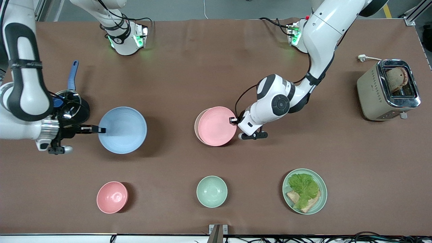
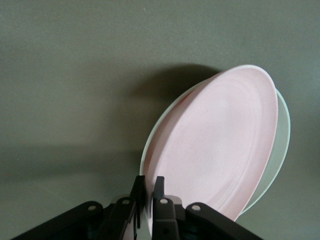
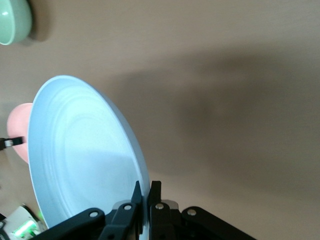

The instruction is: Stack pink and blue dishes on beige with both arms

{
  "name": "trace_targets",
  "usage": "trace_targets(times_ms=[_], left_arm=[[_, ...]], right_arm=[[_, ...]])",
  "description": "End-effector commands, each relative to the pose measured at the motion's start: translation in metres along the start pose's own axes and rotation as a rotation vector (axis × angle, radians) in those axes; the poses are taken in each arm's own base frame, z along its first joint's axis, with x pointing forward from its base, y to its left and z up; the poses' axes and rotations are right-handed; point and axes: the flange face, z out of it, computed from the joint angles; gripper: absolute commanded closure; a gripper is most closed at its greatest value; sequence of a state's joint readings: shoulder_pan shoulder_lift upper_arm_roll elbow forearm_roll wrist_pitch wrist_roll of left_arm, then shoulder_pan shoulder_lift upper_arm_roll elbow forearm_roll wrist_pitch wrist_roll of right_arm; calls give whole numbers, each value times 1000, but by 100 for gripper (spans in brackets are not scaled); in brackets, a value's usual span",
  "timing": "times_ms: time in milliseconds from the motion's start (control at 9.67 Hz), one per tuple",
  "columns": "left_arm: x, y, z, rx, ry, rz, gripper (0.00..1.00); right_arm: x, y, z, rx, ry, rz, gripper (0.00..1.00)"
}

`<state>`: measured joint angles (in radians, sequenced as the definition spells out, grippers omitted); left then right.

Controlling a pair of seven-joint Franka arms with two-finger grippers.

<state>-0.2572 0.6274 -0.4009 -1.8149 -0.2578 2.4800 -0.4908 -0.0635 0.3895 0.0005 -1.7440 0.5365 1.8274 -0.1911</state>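
Right gripper (image 1: 96, 129), at right arm's end of table, pinches rim of pale blue flat round matte plate (image 1: 123, 130), lifted, gripper high and pointing steeply down. Risk: thin rim grip, plate may tilt or slip in transfer.

Left gripper (image 1: 233, 120), mid-table, wrist bent down, clamps rim of pale pink matte plate (image 1: 216, 126), lying offset on cream-beige round plate (image 1: 196, 125). Risk: release off-centre, stack uneven.

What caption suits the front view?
Left claw holds round matte pink plate over beige plate; right claw grips round blue plate.
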Motion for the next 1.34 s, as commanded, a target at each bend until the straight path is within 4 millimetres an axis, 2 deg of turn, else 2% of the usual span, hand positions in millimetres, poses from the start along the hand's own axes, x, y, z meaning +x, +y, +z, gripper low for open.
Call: trace_targets(times_ms=[0, 207, 310, 414, 517, 621, 828, 931, 1034, 1138, 1241], left_arm=[[11, -7, -25, 26, 57, 20, 0], [51, -20, -130, 100, 96, 41, 0], [64, -20, -181, 156, 93, 52, 0], [68, -17, -231, 237, 110, 77, 0], [75, -32, -276, 322, 167, 83, 0], [66, -38, -317, 360, 221, 74, 0], [40, -51, -394, 383, 302, 43, 0], [25, -57, -424, 402, 318, 66, 0], [14, -72, -445, 432, 286, 111, 0], [-4, -85, -475, 451, 276, 158, 0], [-14, -97, -490, 449, 260, 189, 0]], right_arm=[[-2, -63, 22, 12, 29, 80, 99], [-7, -120, 52, 20, 60, 132, 99], [-12, -147, 75, 23, 73, 159, 99], [-22, -179, 101, 34, 104, 168, 99], [-33, -198, 129, 42, 120, 167, 99], [-44, -204, 154, 40, 127, 158, 99], [-68, -200, 218, 29, 185, 152, 99], [-76, -197, 246, 33, 215, 150, 99], [-81, -197, 259, 35, 222, 146, 99], [-84, -199, 263, 34, 220, 140, 99], [-86, -197, 267, 30, 217, 141, 99]])
